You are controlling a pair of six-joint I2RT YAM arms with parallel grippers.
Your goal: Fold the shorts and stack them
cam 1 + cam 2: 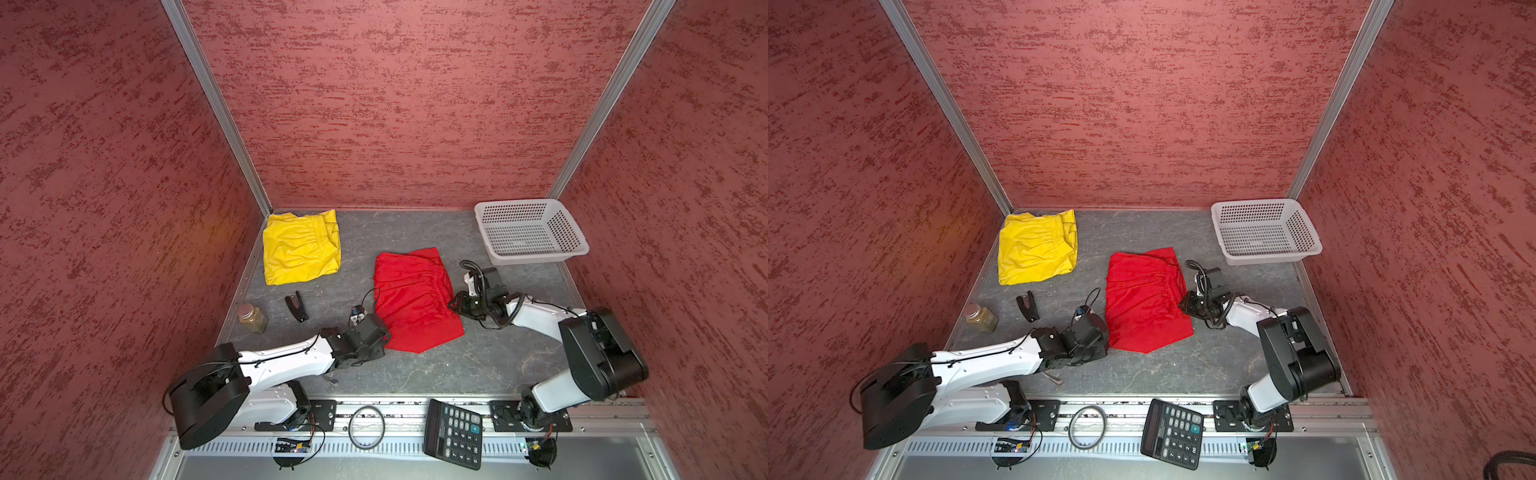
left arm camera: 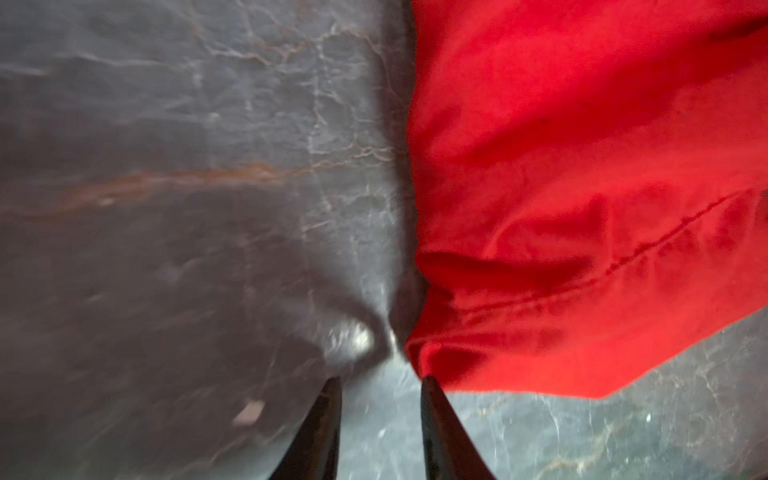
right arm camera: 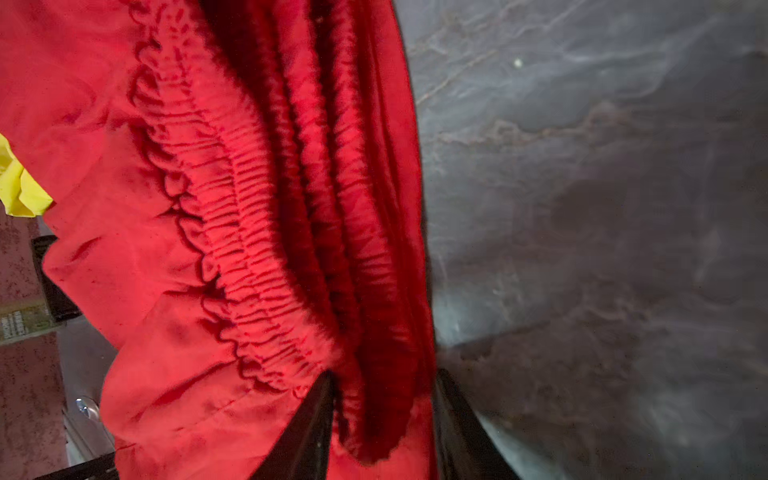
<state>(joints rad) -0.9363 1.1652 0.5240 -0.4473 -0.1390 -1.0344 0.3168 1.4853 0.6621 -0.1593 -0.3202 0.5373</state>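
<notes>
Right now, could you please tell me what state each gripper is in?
Left gripper: open, empty, beside a corner of the thin bright red fabric shorts.
Right gripper: open, jaws straddling those shorts' elastic waistband, apparently not clamping it.

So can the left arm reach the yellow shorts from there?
Probably yes. The yellow shorts lie in the far corner on its side, and the left gripper is open and holds nothing. Only a small black clip lies near the path. Long stretch, though.
</notes>
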